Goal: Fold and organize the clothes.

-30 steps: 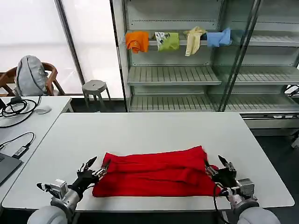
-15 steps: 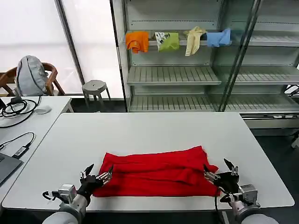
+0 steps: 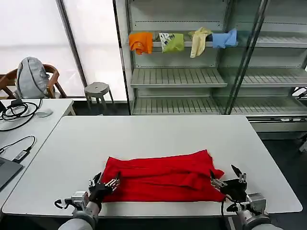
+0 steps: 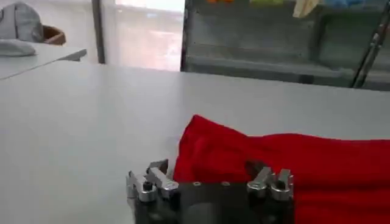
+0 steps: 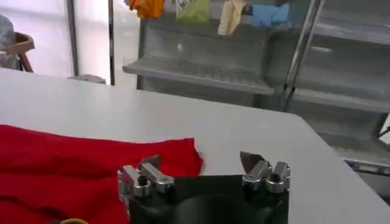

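Red T-shirt (image 3: 160,175) lies flat on the white tabletop (image 3: 144,136), toward the near edge, already doubled into a wide band running side to side. Bear print not visible, so it is likely folded inward or face down.

My left gripper (image 3: 102,184) sits at the shirt's left end, at the near corner; in the left wrist view (image 4: 207,182) the fingers stand spread apart with nothing between them, red cloth (image 4: 286,161) right in front. My right gripper (image 3: 227,180) is at the shirt's right end, just off the fabric edge; in the right wrist view (image 5: 204,176) its fingers are likewise spread wide and empty, shirt (image 5: 79,164) ahead and to one side.

Handling read: soft cotton, light, limp, no stiffness. It'll sag and drape from wherever I pinch it, and the layers can slide on each other. Not fragile. The smooth tabletop probably gives little friction, so dragging will shift the whole stack.

Where to grab: the two near corners, one per gripper, pinching through all layers at the edge, not just the top ply. Keep both ends level and lift together or the band twists. Fingers need to get low, flush with the tabletop, to get under the bottom layer.

Small garments (image 3: 182,42) hang on the shelf (image 3: 177,76) behind, not my concern.
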You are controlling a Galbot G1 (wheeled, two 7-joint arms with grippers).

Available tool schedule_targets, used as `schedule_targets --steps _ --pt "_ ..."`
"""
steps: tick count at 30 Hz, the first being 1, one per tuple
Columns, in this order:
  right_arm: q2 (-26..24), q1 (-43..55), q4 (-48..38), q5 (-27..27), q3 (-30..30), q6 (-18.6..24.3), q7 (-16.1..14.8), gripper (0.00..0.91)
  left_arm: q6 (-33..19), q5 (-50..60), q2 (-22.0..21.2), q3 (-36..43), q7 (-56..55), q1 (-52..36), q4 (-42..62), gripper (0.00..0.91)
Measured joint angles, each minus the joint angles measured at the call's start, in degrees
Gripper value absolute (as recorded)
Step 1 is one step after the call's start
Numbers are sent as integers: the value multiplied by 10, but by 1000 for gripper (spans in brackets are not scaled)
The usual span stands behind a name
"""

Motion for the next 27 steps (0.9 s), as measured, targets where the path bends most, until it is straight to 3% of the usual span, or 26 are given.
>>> schedule_targets --steps 18,27 --pt "3 2 -3 -7 0 4 5 907 14 49 4 12 5 -5 13 10" --pt "0 5 -10 -10 7 7 7 907 34 114 37 -70 55 16 1 10"
